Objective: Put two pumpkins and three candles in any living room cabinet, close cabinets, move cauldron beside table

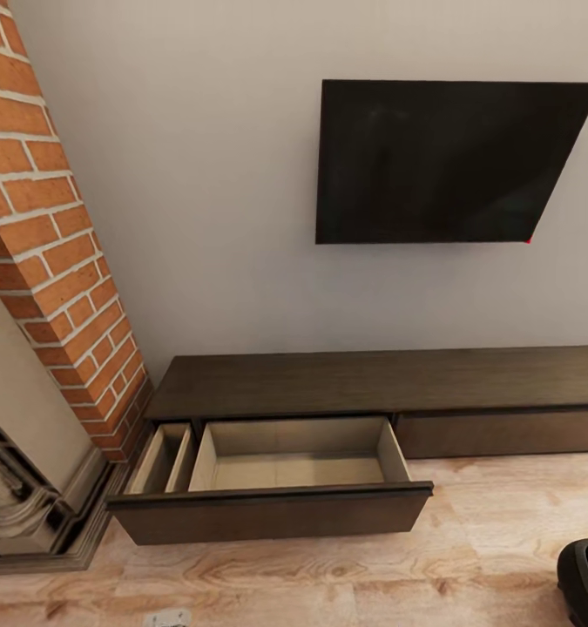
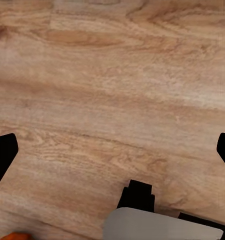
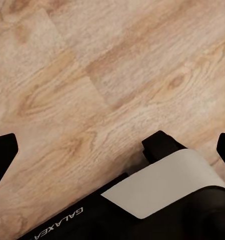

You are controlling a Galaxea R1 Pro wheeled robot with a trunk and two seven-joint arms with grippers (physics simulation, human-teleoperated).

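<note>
The left gripper [image 2: 112,150] has its two black fingertips [image 2: 2,152] set wide apart at the picture's edges, with nothing between them but bare wooden floor [image 2: 117,75]; a sliver of an orange pumpkin [image 2: 15,235] shows at the frame's edge. The right gripper [image 3: 112,150] is likewise spread wide and empty, pointing down at the floor, with the robot's white and black base [image 3: 157,190] beneath it.

In the head view, the long dark cabinet [image 1: 372,379] stands against the grey wall under a black television [image 1: 450,161]. Its left drawer [image 1: 276,483] is pulled out over the floor, its pale beige compartments empty. A brick fireplace [image 1: 50,261] stands just beside the cabinet's left end. The black cauldron [image 1: 585,579] sits on open floor at the lower right, well apart from the drawer.
</note>
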